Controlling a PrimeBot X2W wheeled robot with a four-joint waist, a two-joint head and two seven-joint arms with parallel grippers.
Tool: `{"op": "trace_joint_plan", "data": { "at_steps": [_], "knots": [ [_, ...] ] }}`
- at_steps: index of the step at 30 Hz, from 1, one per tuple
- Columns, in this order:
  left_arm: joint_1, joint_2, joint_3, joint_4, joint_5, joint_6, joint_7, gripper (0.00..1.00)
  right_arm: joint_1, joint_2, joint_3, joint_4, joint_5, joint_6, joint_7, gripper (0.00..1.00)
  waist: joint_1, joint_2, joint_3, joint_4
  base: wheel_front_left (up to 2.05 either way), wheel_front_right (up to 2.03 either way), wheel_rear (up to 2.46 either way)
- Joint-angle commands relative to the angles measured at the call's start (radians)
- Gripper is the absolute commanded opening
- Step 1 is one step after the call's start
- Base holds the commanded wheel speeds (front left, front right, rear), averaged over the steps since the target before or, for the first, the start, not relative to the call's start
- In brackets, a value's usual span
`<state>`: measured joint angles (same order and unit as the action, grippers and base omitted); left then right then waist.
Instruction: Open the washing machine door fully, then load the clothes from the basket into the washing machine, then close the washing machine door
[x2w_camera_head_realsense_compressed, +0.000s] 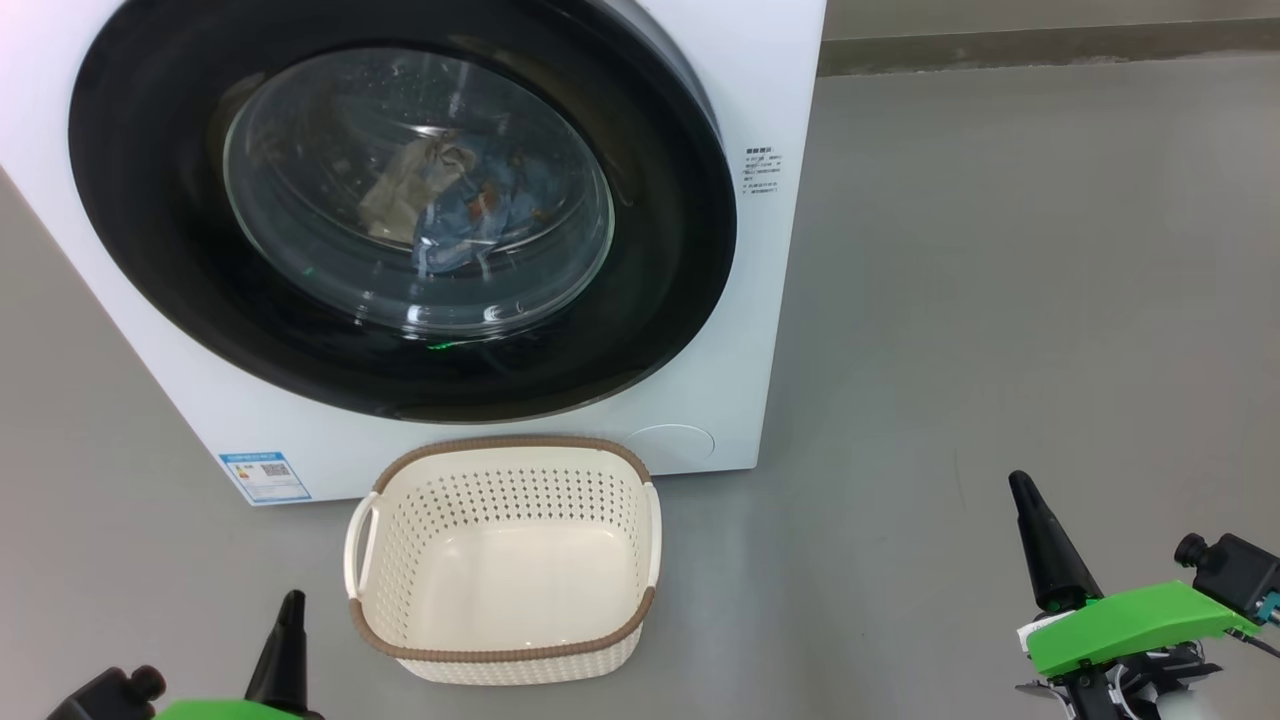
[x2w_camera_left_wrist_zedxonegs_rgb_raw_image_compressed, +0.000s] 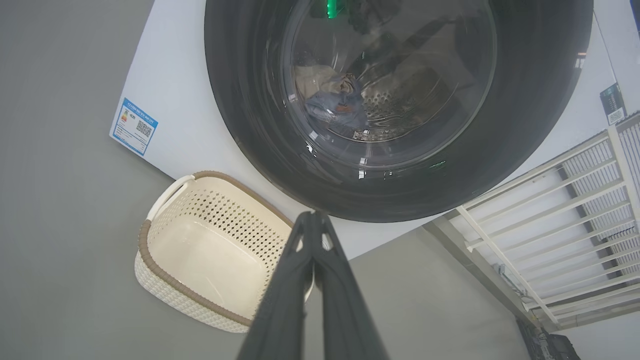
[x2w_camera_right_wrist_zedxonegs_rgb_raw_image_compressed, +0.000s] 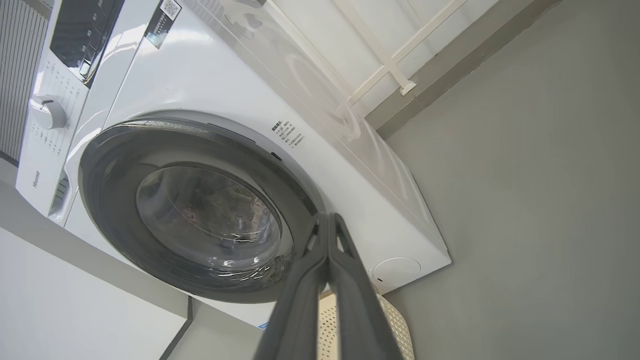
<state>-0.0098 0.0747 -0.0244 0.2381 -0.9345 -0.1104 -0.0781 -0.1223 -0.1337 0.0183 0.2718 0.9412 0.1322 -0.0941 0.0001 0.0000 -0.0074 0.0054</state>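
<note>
Status from where I stand: washing machine door looks closed against the washing machine, black ring sitting against the white front. Can't tell from here whether the latch has caught.

Clothes are inside the drum, visible through the glass: blue bundle with a beige piece at its left. Basket is on the floor just in front of the machine, below the door, and nothing is in it.

Left gripper: fingers pressed together, holding nothing, low at the left, near the basket's left front corner but not touching it. Its wrist view confirms it, tips meeting in a point.

Right gripper: also pressed together, empty, well apart from the basket and out past the machine's right edge. Same picture from its wrist camera.

Geometry that matters: the door lies ahead of and above both grippers. It is round, so there is no long axis to line up with. The basket's long side runs left-right across the machine front. The left arm is the nearer one to both door and basket.

My read: all three steps look done. If anything is left, it's a push on the door rim to confirm closure, and the left arm has the shorter reach for that.
</note>
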Motion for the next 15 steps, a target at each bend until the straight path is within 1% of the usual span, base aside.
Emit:
{"op": "trace_joint_plan", "data": {
  "at_steps": [1, 15],
  "knots": [
    [-0.052, 0.009, 0.026, -0.018, -0.033, -0.005, 0.008, 0.0, -0.013, -0.004, -0.002, -0.026, 0.029, -0.001, 0.007, 0.0, -0.0001, 0.0, 0.0, 0.0, 0.0, 0.0, 0.0],
    [-0.061, 0.003, 0.048, -0.013, -0.156, -0.008, 0.044, 0.0, -0.008, 0.012, -0.027, -0.026, 0.152, -0.001, 0.046, 0.0, -0.0001, 0.0, 0.002, -0.001, 0.0, 0.0, 0.0]
  ]
}}
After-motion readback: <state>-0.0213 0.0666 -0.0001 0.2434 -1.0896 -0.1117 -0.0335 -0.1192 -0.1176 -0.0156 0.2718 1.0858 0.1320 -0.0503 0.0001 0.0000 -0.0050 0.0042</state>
